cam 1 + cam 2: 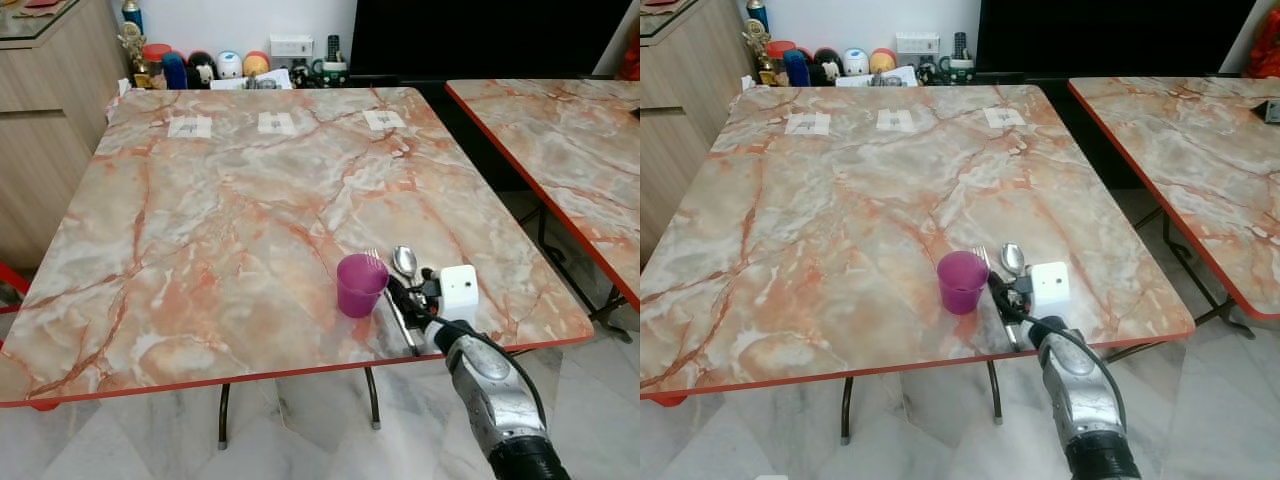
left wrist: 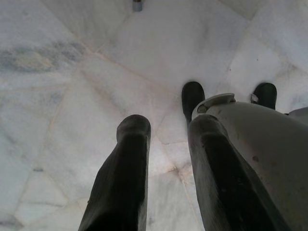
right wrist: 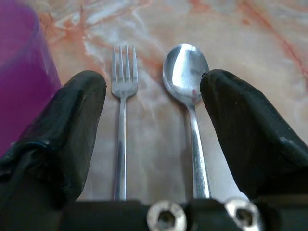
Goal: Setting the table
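Observation:
A purple cup (image 1: 359,284) stands near the front right edge of the marble table (image 1: 230,210). Just right of it lie a metal fork (image 3: 122,120) and a metal spoon (image 3: 187,91), side by side on the tabletop. My right gripper (image 3: 153,91) hovers low over them, open, with one finger on each outer side of the pair and nothing held. In the eye views the right gripper (image 1: 412,300) sits over the handles. My left gripper (image 2: 163,139) hangs open over the floor.
A second marble table (image 1: 570,140) stands to the right across a narrow gap. Small jars and figurines (image 1: 200,68) line the far edge against the wall. A wooden cabinet (image 1: 40,110) is on the left. Pale tiled floor (image 2: 72,72) lies below.

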Controlling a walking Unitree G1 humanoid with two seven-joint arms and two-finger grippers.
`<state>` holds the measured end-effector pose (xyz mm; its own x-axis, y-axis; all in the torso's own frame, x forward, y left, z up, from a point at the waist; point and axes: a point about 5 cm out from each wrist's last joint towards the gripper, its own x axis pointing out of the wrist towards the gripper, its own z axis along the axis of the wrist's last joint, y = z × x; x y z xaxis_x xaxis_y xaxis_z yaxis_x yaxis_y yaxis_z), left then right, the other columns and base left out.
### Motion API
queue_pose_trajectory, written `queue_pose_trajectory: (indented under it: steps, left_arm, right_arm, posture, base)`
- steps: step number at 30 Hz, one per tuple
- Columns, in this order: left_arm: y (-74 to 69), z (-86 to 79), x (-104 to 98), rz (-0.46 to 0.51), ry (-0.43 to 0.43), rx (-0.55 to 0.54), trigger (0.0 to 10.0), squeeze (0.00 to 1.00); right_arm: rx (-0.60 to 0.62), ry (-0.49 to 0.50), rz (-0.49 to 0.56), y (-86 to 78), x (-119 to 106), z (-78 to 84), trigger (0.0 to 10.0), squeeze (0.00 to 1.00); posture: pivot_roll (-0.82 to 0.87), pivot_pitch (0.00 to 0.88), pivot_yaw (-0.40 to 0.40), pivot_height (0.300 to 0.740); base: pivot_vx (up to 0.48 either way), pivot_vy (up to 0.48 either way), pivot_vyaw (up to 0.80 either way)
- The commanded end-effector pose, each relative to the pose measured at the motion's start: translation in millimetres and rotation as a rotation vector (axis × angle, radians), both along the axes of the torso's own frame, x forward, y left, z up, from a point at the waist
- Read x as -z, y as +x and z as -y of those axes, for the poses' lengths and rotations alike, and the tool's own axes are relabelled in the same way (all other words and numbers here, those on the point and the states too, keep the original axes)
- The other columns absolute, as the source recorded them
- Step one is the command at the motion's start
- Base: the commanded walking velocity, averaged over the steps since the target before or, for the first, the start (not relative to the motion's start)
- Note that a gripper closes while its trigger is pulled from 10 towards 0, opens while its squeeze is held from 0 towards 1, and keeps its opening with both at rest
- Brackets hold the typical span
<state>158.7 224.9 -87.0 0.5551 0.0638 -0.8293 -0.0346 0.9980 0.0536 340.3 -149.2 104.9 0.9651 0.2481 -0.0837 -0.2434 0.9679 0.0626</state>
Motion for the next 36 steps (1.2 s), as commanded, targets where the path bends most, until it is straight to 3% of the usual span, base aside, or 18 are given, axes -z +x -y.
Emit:
queue_pose_trajectory:
  steps: [1,10,18,36]
  left_arm:
    - [-9.0,3.7,5,-0.031,-0.008,-0.003,10.0,0.00]
    - [-3.6,12.3,5,-0.029,-0.016,0.009,10.0,0.00]
    - [-1.3,15.5,4,-0.025,-0.022,0.010,10.0,0.00]
    - [-6.7,14.1,6,-0.036,-0.018,-0.002,10.0,0.00]
  right_arm:
    - [0.028,-0.001,0.011,2.5,-2,4.2,10.0,0.00]
    - [0.068,-0.004,0.016,8.8,-6,12.3,10.0,0.00]
    - [0.002,-0.047,-0.053,16.6,2,7.9,10.0,0.00]
    - [-0.086,-0.040,-0.030,25.0,-3,3.0,10.0,0.00]
  posture:
    - [0.00,0.127,-0.041,0.740]
    - [0.00,0.126,-0.038,0.740]
    - [0.01,0.127,-0.040,0.740]
    - [0.03,0.132,-0.040,0.740]
  base:
    - [0.000,0.000,0.00]
    - [0.000,0.000,0.00]
    - [0.000,0.000,0.00]
    - [0.000,0.000,0.00]
